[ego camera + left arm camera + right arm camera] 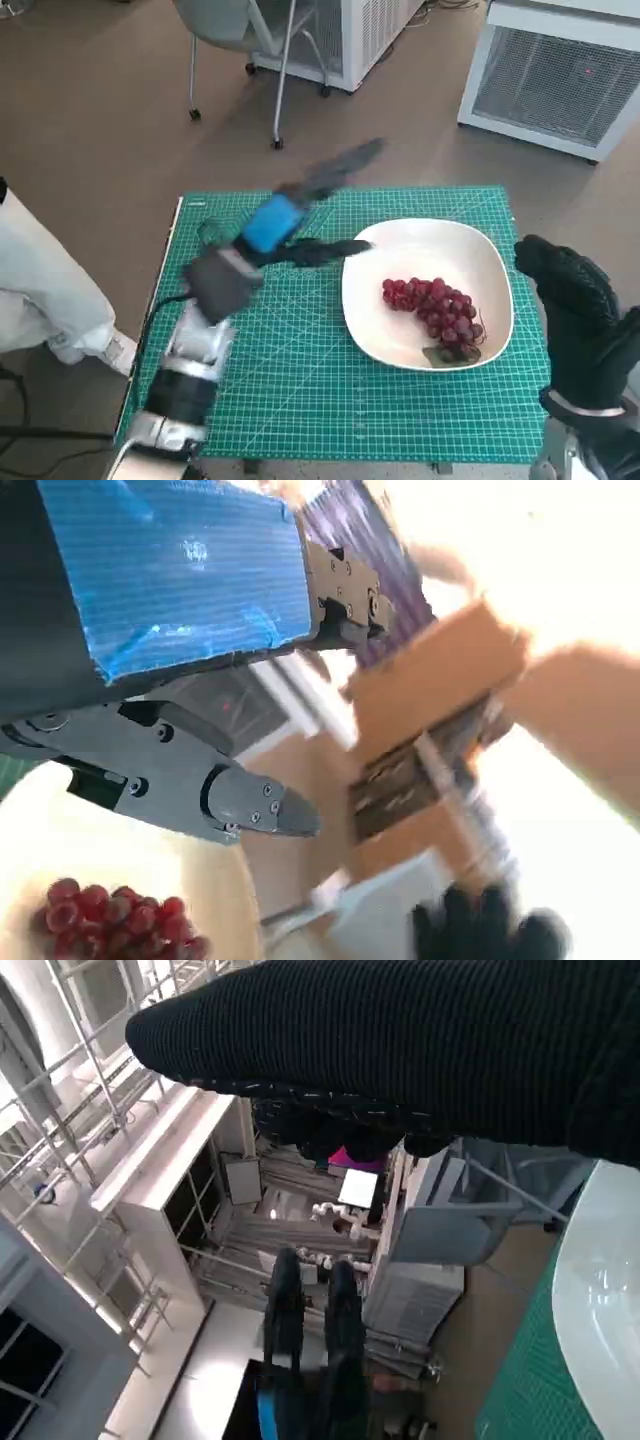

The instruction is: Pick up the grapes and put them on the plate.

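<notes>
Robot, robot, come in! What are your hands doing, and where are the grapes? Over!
Left hand open, holding nothing. Right hand empty beside the plate. Grapes on plate. Nothing in the way.

Head cam overhead; wrist cams skyward.

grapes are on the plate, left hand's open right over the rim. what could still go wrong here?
1. The left hand hangs open with its fingers spread, one lower finger reaching over the plate rim; a low sweep might clip and shift it.
2. The grapes lie toward the plate's near right side, so a jolt could roll them to the rim.
3. The right hand sits close beside that same edge; moving it inward might bump the plate.
</notes>
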### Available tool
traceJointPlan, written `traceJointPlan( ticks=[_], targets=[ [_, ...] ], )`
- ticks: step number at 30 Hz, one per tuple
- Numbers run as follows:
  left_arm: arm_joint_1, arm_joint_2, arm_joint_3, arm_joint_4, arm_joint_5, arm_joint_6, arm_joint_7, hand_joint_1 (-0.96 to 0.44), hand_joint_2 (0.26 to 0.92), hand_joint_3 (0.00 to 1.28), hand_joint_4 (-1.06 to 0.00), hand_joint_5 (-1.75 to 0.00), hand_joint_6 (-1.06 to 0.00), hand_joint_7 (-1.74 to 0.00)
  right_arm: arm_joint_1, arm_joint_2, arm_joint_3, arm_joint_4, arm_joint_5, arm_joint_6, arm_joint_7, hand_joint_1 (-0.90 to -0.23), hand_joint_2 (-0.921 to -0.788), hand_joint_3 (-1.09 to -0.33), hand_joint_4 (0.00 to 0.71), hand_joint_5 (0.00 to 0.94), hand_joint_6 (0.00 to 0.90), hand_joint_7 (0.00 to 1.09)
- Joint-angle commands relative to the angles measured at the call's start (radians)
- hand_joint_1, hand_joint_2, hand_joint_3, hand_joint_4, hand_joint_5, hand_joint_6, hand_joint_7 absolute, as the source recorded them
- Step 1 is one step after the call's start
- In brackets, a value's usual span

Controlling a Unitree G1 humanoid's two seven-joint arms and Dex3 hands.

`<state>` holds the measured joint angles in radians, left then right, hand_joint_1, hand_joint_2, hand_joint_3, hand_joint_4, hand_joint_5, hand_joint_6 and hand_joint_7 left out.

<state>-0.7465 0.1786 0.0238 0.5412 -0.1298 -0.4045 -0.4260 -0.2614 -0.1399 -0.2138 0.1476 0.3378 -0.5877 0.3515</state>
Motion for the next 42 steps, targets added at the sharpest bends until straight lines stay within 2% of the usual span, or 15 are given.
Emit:
traceJointPlan(
  ticks=[1,5,12,22,42],
  targets=[
    [0.071,-0.058,0.074,-0.004,-0.141,-0.064,-0.049,-0.4,0.921,0.2,-0.26,-0.03,-0.35,-0.05,-0.004,0.004,0.01,0.014,-0.014,0.017,-0.009,-0.481,-0.921,-0.536,0.536,0.002,0.184,0.59],
    [0.092,-0.081,0.114,0.043,-0.218,-0.092,-0.113,-0.39,0.921,0.24,-0.28,-0.02,-0.36,-0.05,-0.007,0.009,0.015,0.012,-0.014,0.022,-0.008,-0.482,-0.921,-0.534,0.538,0.003,0.186,0.59],
    [0.137,-0.083,0.158,0.039,-0.318,-0.009,-0.188,-0.42,0.921,0.25,-0.28,-0.01,-0.37,-0.05,-0.008,0.01,0.024,0.004,-0.014,0.028,-0.008,-0.481,-0.921,-0.533,0.538,0.003,0.187,0.59],
    [0.225,-0.084,0.18,-0.07,-0.382,0.075,-0.22,-0.45,0.921,0.27,-0.3,-0.01,-0.37,-0.05,-0.002,0.007,0.026,-0.006,-0.022,0.032,-0.009,-0.479,-0.921,-0.534,0.534,0.001,0.187,0.59],
    [0.319,-0.083,0.19,-0.187,-0.395,0.109,-0.232,-0.42,0.921,0.29,-0.24,0.0,-0.32,-0.02,-0.002,0.005,0.018,-0.002,-0.009,0.038,-0.007,-0.48,-0.921,-0.533,0.531,0.0,0.185,0.59]
  ],
)
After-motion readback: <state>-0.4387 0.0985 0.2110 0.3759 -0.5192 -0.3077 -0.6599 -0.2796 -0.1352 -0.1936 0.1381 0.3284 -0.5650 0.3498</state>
